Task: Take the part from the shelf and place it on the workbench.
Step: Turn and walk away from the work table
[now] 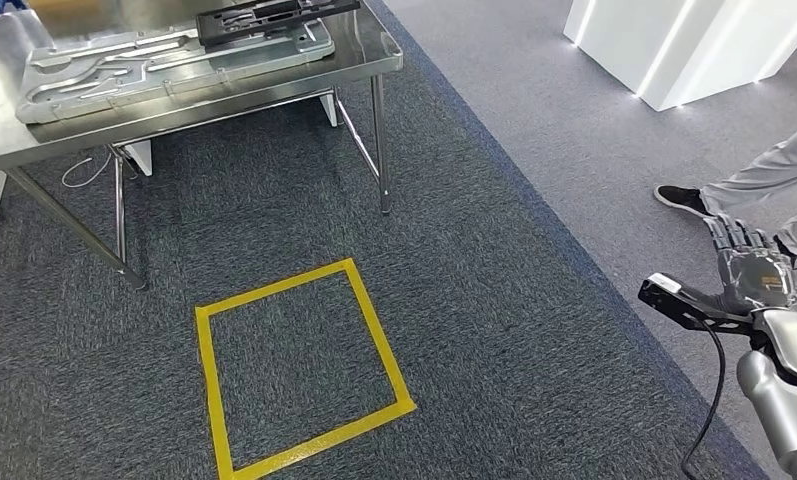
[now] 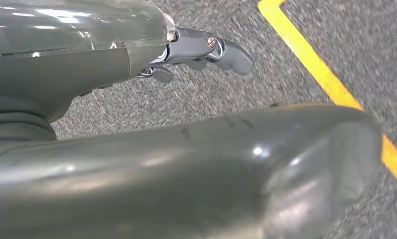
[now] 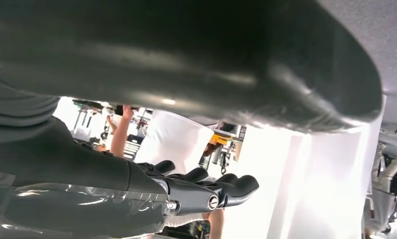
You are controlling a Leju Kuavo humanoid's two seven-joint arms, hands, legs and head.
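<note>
The steel tabletop (image 1: 374,50) runs off the frame's far edge, but the big silver pressed panel (image 1: 174,60) lying on it is within the frame. The black part (image 1: 274,15) rests on that panel, at the tabletop's far side, also clipped. Nearer than the tabletop's legs, a yellow tape square (image 1: 299,365) marks the grey carpet (image 1: 474,250). Well off to the tabletop's right, a person's leg and black shoe (image 1: 684,200) cross the carpet. Just beside that shoe hangs the right hand (image 1: 759,270), fingers (image 1: 739,235) spread, holding nothing. The left hand (image 2: 186,50) hangs over the carpet by the tape, fingers bent loosely around nothing.
</note>
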